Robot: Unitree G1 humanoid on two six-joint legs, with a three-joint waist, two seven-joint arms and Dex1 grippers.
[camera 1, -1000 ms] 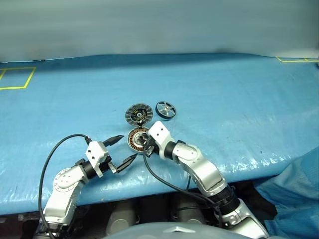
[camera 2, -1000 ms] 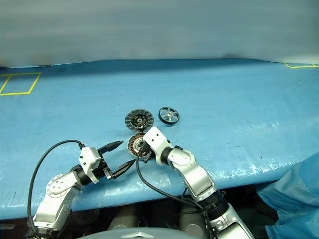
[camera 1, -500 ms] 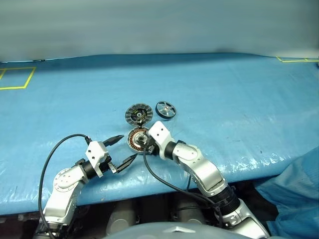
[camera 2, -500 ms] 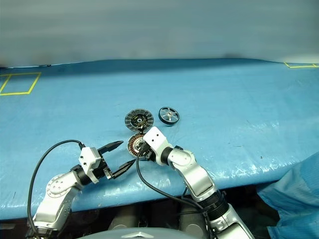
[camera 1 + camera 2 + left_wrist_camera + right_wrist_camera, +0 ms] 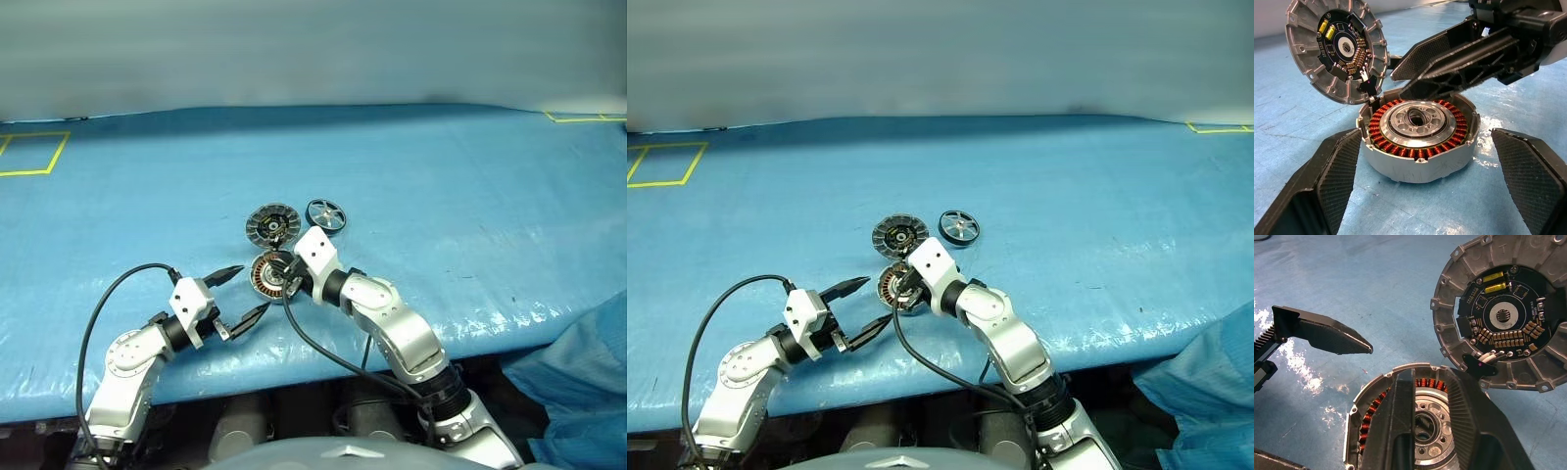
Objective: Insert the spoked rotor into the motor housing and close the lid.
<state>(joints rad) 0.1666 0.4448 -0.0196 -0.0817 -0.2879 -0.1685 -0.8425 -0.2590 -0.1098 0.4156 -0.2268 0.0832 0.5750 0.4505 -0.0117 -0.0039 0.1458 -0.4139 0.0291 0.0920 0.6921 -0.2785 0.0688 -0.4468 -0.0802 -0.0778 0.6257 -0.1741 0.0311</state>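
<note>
The motor housing (image 5: pixel 266 272), a silver case with copper windings (image 5: pixel 1418 134), sits on the blue table in front of me. The lid (image 5: pixel 271 224) leans tilted just behind it. Its ribbed face with the circuit board (image 5: pixel 1337 49) is turned my way and its lower edge is at the housing's far rim. The spoked rotor (image 5: pixel 326 215) lies flat to the right of the lid. My right gripper (image 5: pixel 1432 377) hovers over the housing, fingers drawn almost together with nothing between them. To the housing's left my left gripper (image 5: pixel 250 289) is open, one finger on each side of it.
A blue sheet covers the table (image 5: pixel 441 196). Yellow tape squares mark the far left (image 5: pixel 29 154) and far right (image 5: pixel 588 117) corners. Blue cloth (image 5: pixel 578 372) hangs past the front edge at the right. Black cables (image 5: pixel 108 304) loop off both wrists.
</note>
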